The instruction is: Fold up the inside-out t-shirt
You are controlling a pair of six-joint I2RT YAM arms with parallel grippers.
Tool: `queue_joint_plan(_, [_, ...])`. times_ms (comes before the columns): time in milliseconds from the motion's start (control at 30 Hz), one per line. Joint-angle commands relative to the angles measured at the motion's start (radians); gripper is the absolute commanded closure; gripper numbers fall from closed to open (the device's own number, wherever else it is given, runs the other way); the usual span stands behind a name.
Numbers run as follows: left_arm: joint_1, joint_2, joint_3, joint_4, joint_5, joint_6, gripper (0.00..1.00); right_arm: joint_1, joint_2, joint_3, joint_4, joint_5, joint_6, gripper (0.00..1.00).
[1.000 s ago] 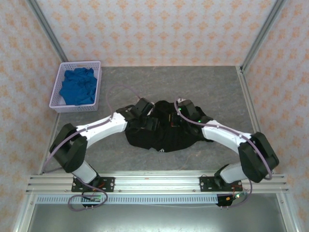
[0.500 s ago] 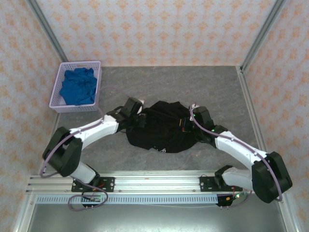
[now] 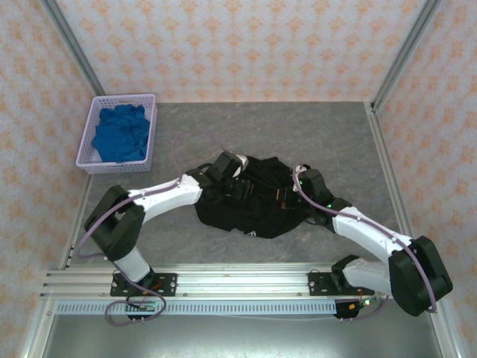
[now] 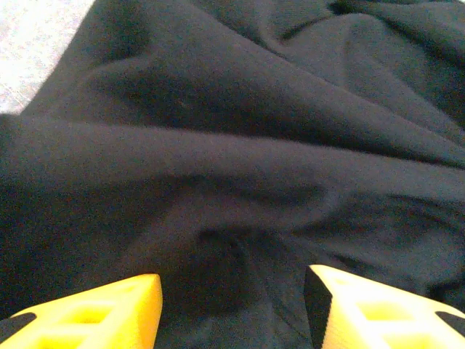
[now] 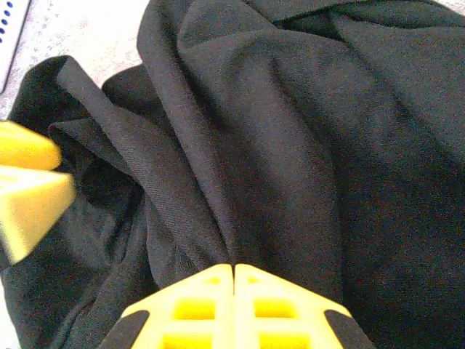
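T-shirt (image 3: 257, 215) on grey speckled table (image 3: 298, 127), patterned walls (image 3: 238, 52)

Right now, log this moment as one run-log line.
t-shirt: crumpled, unfolded | left gripper: open over the fabric | right gripper: shut on a t-shirt fold | blue cloth: in basket

I see a lavender plastic basket (image 3: 112, 167) at upper left — a bright blue cloth (image 3: 121, 134) bunched inside — on the grey speckled tabletop (image 3: 313, 127).

High rear overview, wrist cameras near t-shirt (image 3: 255, 216)
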Motion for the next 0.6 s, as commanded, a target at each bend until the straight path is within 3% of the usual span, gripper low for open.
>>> queue_joint_plan(0, [0.007, 0.067, 0.063, -0.057, -0.083, 0.042, 0.48, -0.001, -0.014, 0.022, 0.017, 0.014, 0.002, 1.0])
queue_joint_plan(100, [0.007, 0.091, 0.098, -0.077, -0.073, 0.056, 0.61, -0.002, -0.019, 0.035, -0.005, 0.047, -0.001, 1.0])
queue_joint_plan(300, [0.034, -0.018, 0.05, -0.055, 0.027, 0.083, 1.0, -0.006, -0.048, 0.094, -0.076, 0.131, 0.007, 1.0])
queue_joint_plan(567, [0.128, -0.386, -0.119, 0.032, 0.319, 0.062, 1.0, -0.014, -0.166, 0.164, -0.228, 0.076, -0.123, 1.0])
